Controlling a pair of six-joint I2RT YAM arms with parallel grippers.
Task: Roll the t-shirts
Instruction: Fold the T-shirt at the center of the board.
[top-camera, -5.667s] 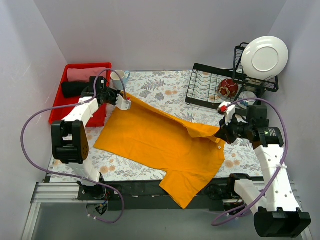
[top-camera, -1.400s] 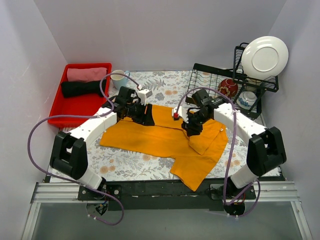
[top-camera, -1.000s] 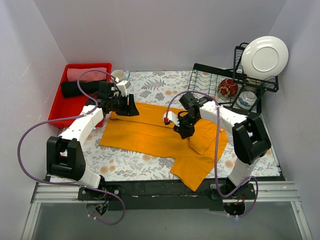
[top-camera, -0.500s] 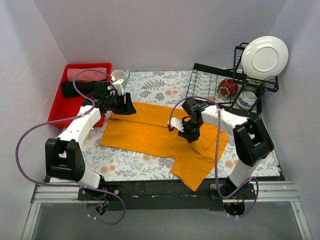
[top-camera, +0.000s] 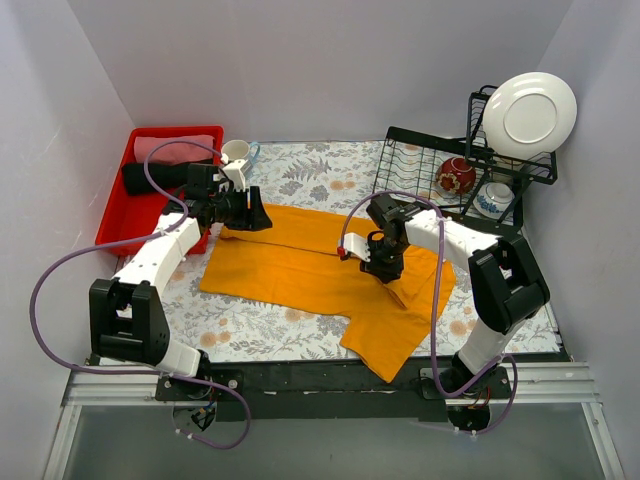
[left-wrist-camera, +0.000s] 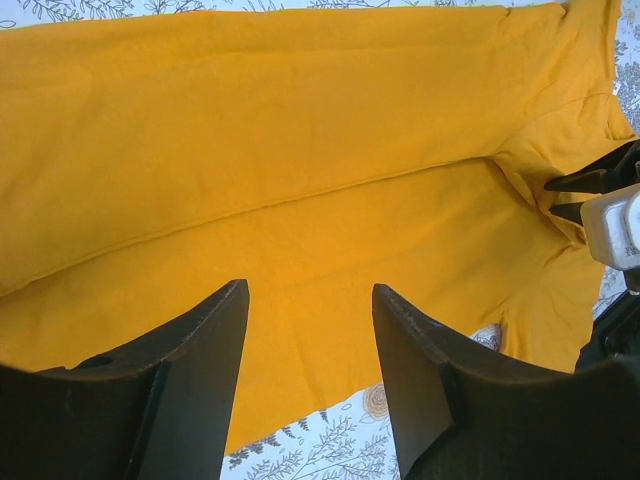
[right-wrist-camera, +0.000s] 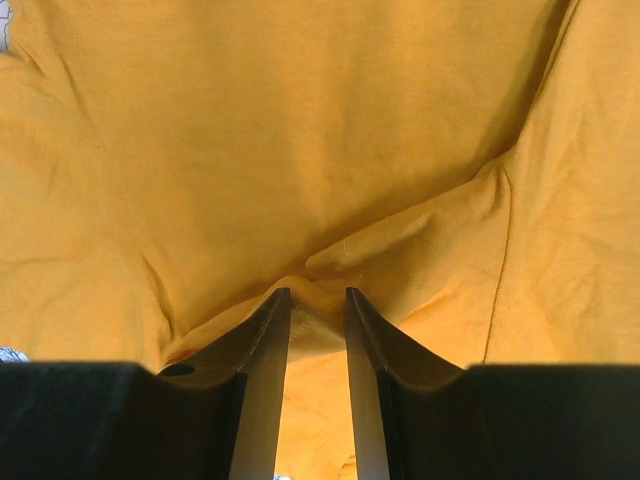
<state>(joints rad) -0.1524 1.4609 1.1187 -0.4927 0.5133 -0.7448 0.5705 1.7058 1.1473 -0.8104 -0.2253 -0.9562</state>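
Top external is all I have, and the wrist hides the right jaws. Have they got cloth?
Observer: No. The right wrist view shows the right jaws nearly shut, with a raised fold of the t-shirt lying loose at their tips.
Operator: And the left jaws?
Observer: Wide open with nothing between them, and the shirt spread beneath.
Operator: Any fold line on that side?
Observer: Yes. A folded edge runs across the left wrist view, just beyond the tips.

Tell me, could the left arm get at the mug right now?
Probably yes. The mug stands in the open close behind the left gripper, which is open and empty over the shirt; it would need to turn round.
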